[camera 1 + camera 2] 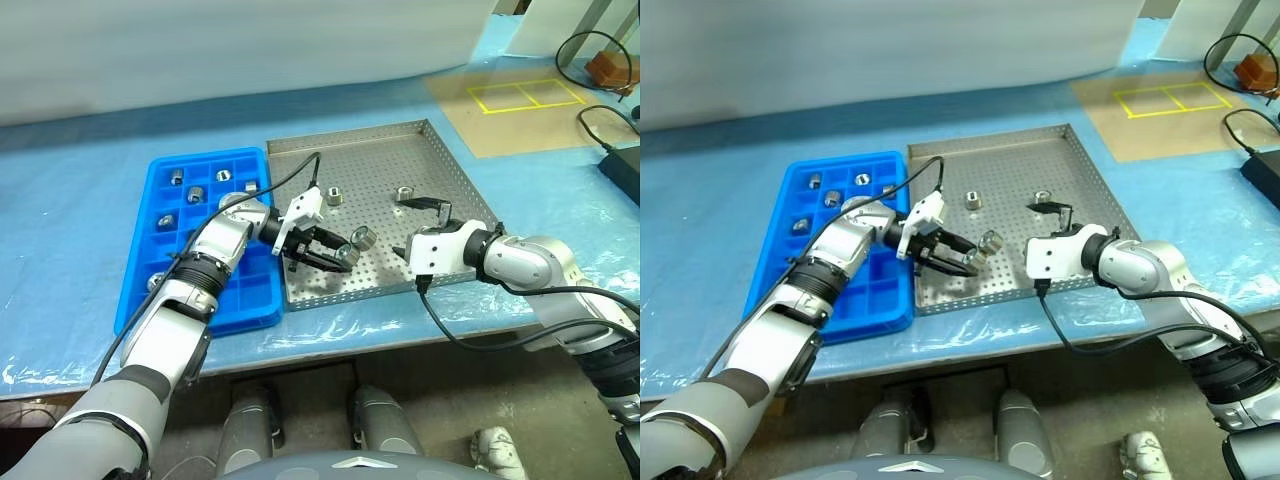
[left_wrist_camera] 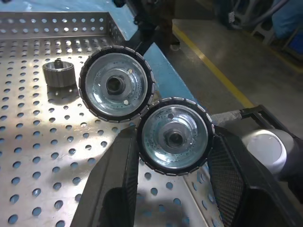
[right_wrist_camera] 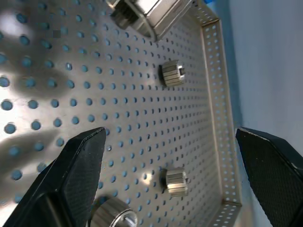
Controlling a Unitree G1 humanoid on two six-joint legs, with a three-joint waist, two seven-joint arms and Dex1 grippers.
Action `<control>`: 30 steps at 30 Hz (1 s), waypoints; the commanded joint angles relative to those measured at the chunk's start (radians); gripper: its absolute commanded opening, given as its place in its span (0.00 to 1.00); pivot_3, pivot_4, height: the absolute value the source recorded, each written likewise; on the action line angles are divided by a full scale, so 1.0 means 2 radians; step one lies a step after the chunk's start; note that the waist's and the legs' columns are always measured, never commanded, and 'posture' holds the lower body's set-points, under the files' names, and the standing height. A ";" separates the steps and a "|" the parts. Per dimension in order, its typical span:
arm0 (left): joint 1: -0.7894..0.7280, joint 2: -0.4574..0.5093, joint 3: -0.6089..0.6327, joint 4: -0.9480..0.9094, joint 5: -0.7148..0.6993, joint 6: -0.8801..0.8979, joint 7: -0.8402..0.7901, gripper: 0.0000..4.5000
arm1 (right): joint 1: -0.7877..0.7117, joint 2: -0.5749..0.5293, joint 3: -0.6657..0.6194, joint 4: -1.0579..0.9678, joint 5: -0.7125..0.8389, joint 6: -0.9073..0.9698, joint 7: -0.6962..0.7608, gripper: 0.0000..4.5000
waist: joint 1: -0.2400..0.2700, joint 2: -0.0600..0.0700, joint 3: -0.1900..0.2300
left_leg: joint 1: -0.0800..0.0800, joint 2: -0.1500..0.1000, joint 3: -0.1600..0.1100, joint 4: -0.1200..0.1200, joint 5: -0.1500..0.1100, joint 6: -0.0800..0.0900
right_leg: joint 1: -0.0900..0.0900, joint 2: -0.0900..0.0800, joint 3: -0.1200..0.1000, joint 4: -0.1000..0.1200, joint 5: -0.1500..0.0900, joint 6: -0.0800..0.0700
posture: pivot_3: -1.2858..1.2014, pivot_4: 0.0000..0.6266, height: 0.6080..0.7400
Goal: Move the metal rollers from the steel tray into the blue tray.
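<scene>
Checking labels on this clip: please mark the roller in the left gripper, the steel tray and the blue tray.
held roller (image 2: 175, 137), left wrist view, on its round end face.
steel tray (image 1: 462, 172), left eye view, on its right rim.
blue tray (image 1: 140, 262), left eye view, on its left wall.
</scene>
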 commanded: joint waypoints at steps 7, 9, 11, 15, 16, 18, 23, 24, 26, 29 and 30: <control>-0.021 -0.026 0.001 0.017 0.008 -0.023 0.013 0.38 | -0.023 0.032 -0.012 -0.043 0.013 -0.041 0.029 1.00 | -0.002 0.000 0.000 | 0.000 0.000 0.001 0.003 0.000 0.000 | 0.001 0.000 0.000 0.001 0.000 0.000 | 0.34 0.24 1.00; -0.027 -0.033 0.003 0.027 0.009 -0.026 0.017 0.38 | -0.025 0.036 -0.011 -0.058 0.028 -0.032 0.052 1.00 | -0.002 0.000 0.000 | 0.000 0.001 0.001 0.003 0.000 0.000 | 0.001 0.000 0.000 0.002 0.000 0.000 | 0.34 0.24 1.00; -0.032 -0.037 0.004 0.036 0.010 -0.032 0.020 0.38 | -0.024 0.039 -0.012 -0.067 0.039 -0.028 0.069 1.00 | -0.003 0.000 0.000 | 0.000 0.001 0.001 0.004 0.000 0.001 | 0.001 0.000 0.000 0.002 0.000 0.000 | 0.34 0.24 1.00; -0.040 -0.043 0.008 0.053 0.015 -0.043 0.028 0.38 | -0.026 0.043 -0.018 -0.077 0.051 -0.021 0.092 1.00 | -0.004 0.000 0.000 | 0.000 0.001 0.001 0.004 -0.001 0.001 | 0.001 0.000 0.001 0.002 0.000 0.000 | 0.34 0.24 1.00; -0.041 -0.044 0.009 0.056 0.016 -0.045 0.029 0.38 | -0.027 0.046 -0.019 -0.078 0.054 -0.018 0.096 1.00 | -0.005 0.000 0.000 | 0.000 0.001 0.001 0.005 -0.001 0.001 | 0.001 0.000 0.001 0.002 0.000 0.000 | 0.34 0.24 1.00; -0.043 -0.045 0.011 0.058 0.015 -0.045 0.030 0.38 | -0.024 0.047 -0.017 -0.075 0.051 -0.017 0.102 0.91 | -0.007 0.000 0.000 | 0.000 0.001 0.001 0.005 -0.001 0.001 | 0.001 0.000 0.001 0.002 0.000 0.000 | 0.34 0.24 1.00; -0.039 -0.045 0.012 0.052 0.016 -0.042 0.029 0.38 | -0.022 0.055 -0.018 -0.068 0.049 -0.018 0.109 0.55 | -0.011 0.000 0.000 | 0.000 0.001 0.001 0.005 -0.001 0.001 | 0.001 0.000 0.001 0.002 0.000 0.000 | 0.34 0.24 1.00; -0.038 -0.044 0.013 0.051 0.017 -0.041 0.029 0.38 | -0.023 0.057 -0.018 -0.066 0.043 -0.019 0.106 0.47 | -0.012 0.000 0.000 | 0.000 0.001 0.001 0.005 -0.001 0.001 | 0.001 0.000 0.001 0.002 0.000 0.000 | 0.34 0.24 1.00; -0.037 -0.043 0.014 0.051 0.018 -0.041 0.029 0.38 | -0.022 0.059 -0.018 -0.066 0.043 -0.018 0.110 0.34 | -0.012 0.000 0.000 | 0.000 0.001 0.001 0.005 -0.001 0.001 | 0.001 0.000 0.001 0.003 0.000 0.000 | 0.34 0.24 1.00; -0.037 -0.042 0.015 0.050 0.020 -0.040 0.030 0.38 | -0.020 0.062 -0.019 -0.066 0.045 -0.016 0.112 0.31 | -0.012 0.000 0.000 | 0.000 0.001 0.001 0.005 -0.001 0.001 | 0.001 0.000 0.001 0.002 0.000 0.000 | 0.34 0.24 1.00; -0.037 -0.042 0.015 0.050 0.020 -0.040 0.031 0.38 | -0.021 0.062 -0.019 -0.063 0.041 -0.016 0.111 0.31 | -0.012 0.000 0.000 | 0.000 0.001 0.001 0.005 -0.001 0.001 | 0.001 0.000 0.001 0.002 0.000 0.000 | 0.34 0.24 1.00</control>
